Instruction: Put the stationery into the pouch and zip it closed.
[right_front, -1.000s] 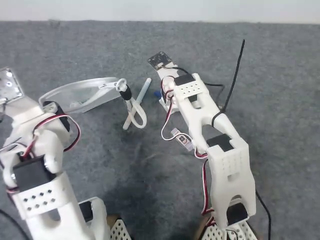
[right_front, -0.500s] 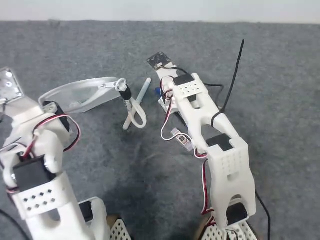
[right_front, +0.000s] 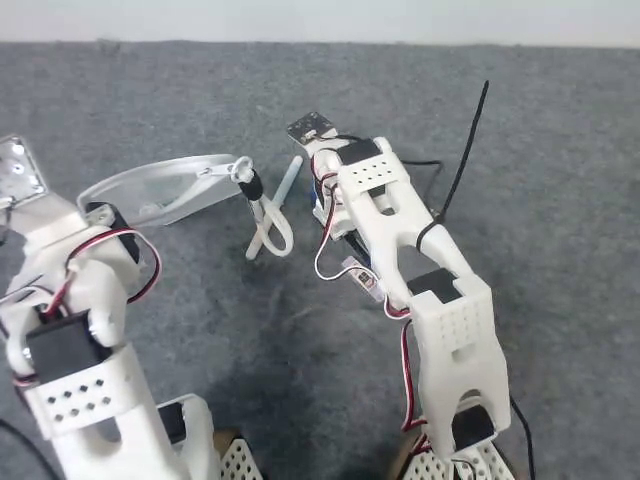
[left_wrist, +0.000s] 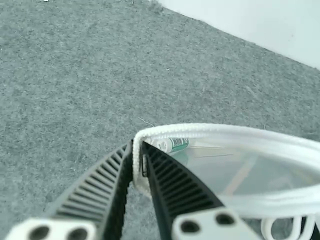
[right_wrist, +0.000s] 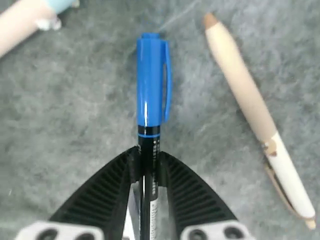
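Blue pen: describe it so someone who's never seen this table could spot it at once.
At the grey table, find the right arm. The blue pen is clamped in the right gripper. Its blue cap and black barrel set it apart from the beige pen lying loose beside it.

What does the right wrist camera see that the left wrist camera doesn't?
Right wrist view: the right gripper shut on a blue-capped pen, a beige pen lying apart beside it, and a pale pen at the corner. Left wrist view: the left gripper shut on the white zip rim of the clear pouch, a green-printed item inside it, and a white wall behind. Both: the grey mat, and black ribbed fingers pinching something.
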